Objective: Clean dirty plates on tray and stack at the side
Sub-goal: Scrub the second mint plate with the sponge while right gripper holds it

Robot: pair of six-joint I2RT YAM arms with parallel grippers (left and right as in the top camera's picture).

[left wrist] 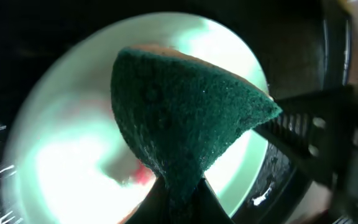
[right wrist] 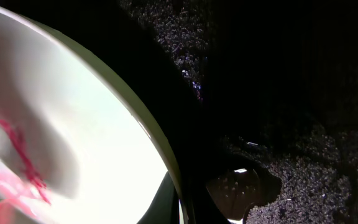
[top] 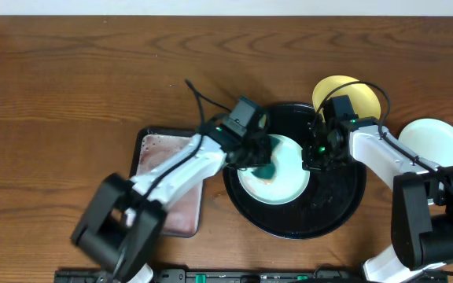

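The left gripper (top: 256, 154) is closed on a dark green, coarse-textured scouring sponge (left wrist: 185, 118). In the left wrist view the two fingers meet at the sponge's narrow lower end and pinch it into a wedge. The sponge rests on the left half of a small round pale blue-green plate (top: 289, 179). A red sauce smear (left wrist: 143, 176) shows on the plate just beside the sponge.

The right gripper (top: 314, 157) sits at the right rim of the same plate. In the right wrist view the rim runs down to the gripper, with red streaks on the plate face. Whether the fingers are clamped on the rim cannot be determined.

The plate lies inside the large round black tray (top: 340, 206), left of its centre; the tray floor is wet.

A yellow round plate (top: 354, 93) lies at the tray's far edge. A second pale plate (top: 435, 141) rests on the dark brown wood-grain tabletop (top: 69, 94), right of the tray. A rectangular dark-rimmed, pinkish pan (top: 152, 154) lies left of the tray, under the left arm.
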